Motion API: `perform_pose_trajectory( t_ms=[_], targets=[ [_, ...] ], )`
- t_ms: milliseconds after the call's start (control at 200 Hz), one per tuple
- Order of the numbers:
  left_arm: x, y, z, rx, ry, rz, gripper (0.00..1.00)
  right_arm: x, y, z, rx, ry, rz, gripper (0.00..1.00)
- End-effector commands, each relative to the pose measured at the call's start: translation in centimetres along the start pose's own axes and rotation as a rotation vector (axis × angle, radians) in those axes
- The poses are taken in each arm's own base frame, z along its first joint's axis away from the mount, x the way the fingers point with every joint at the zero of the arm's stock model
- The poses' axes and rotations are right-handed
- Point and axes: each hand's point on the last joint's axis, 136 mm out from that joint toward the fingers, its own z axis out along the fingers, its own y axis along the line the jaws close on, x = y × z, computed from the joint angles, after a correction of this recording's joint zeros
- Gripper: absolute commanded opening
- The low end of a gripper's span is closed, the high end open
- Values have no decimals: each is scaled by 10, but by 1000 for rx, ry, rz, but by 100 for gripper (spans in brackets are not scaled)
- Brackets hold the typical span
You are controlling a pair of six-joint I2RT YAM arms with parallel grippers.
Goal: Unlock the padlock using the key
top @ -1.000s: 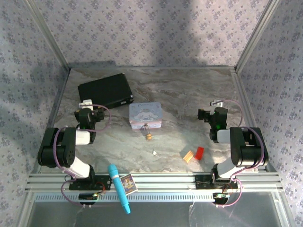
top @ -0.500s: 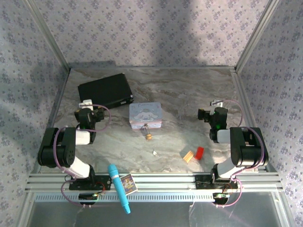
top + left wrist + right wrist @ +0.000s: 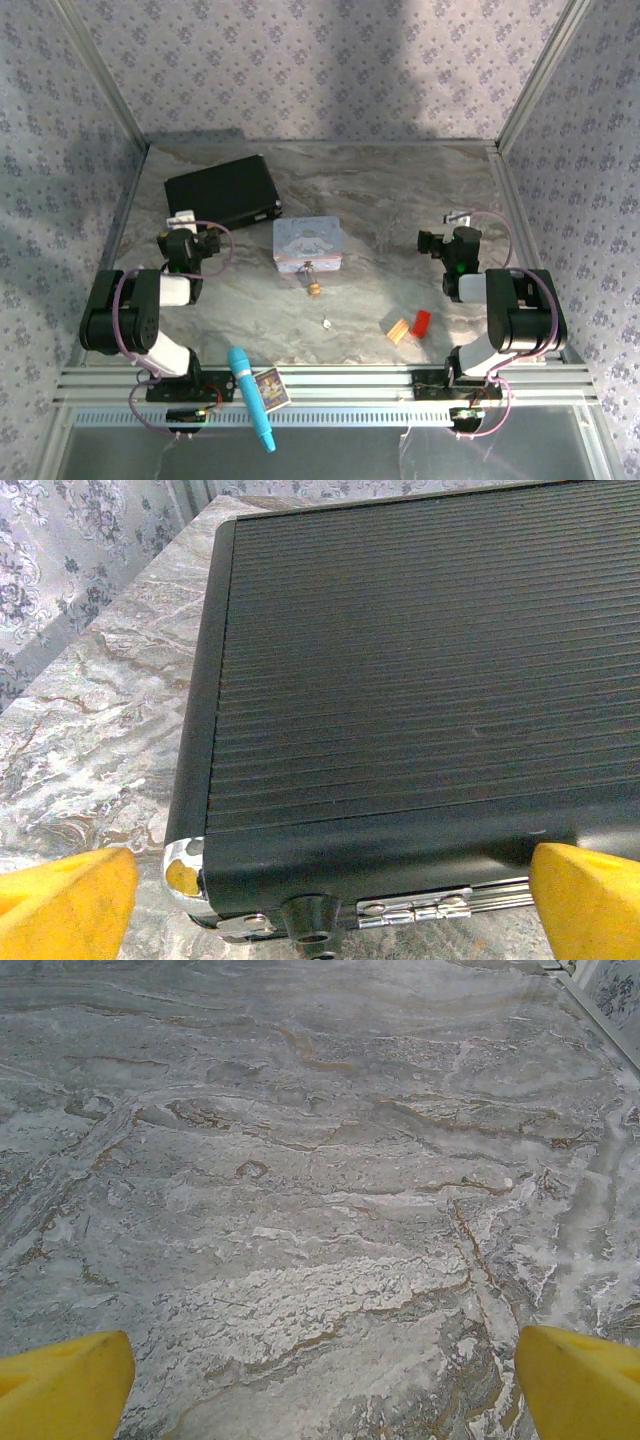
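Your top view is bright and even, lit from above, with the table [image 3: 400,290] palest mid-right. Soft grey shadows lie on the back wall [image 3: 420,60] and left wall [image 3: 50,200]. Your wrist views are sharp mid-frame. Yellow fingertips [image 3: 60,1380] blur at the corners. The chrome corner [image 3: 185,865] glints.

A black ribbed case [image 3: 222,191] lay at the upper left of the marble table [image 3: 400,190], with a pastel tin box [image 3: 308,245] near the centre. At lower right, a tan block [image 3: 398,330] sat just beside a red block [image 3: 421,321]. A blue toy microphone [image 3: 252,397] lay at bottom centre-left, with a small picture card [image 3: 270,386] beside it.
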Motion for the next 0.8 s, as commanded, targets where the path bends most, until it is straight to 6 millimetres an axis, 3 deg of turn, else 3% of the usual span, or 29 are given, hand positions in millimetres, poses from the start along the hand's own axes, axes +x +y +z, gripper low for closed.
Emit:
perform_pose_trajectory(
  t_ms=[0, 195, 365, 450, 525, 700, 795],
  targets=[
    [-17, -4, 0, 12, -32, 4, 100, -27, -6, -5, 15, -52, 18, 98],
    [-43, 9, -24, -62, -1, -42, 100, -49, 0, -28, -5, -55, 9, 99],
    [-68, 21, -67, -78, 31, -316, 100, -77, 14, -68, -98, -42, 104, 99],
    [-76, 2, -90, 62, 74, -430, 100, -87, 13, -90, -105, -49, 206, 99],
    [-79, -17, -109, 196, 111, -529, 100, -81, 3, -102, -59, -2, 351, 99],
    [-54, -61, -147, 400, 346, -614, 100, -66, 62, -122, -349, 166, 376, 99],
    [-38, -89, -164, 464, 461, -581, 100, -49, 89, -134, -391, 271, 321, 99]
  ],
)
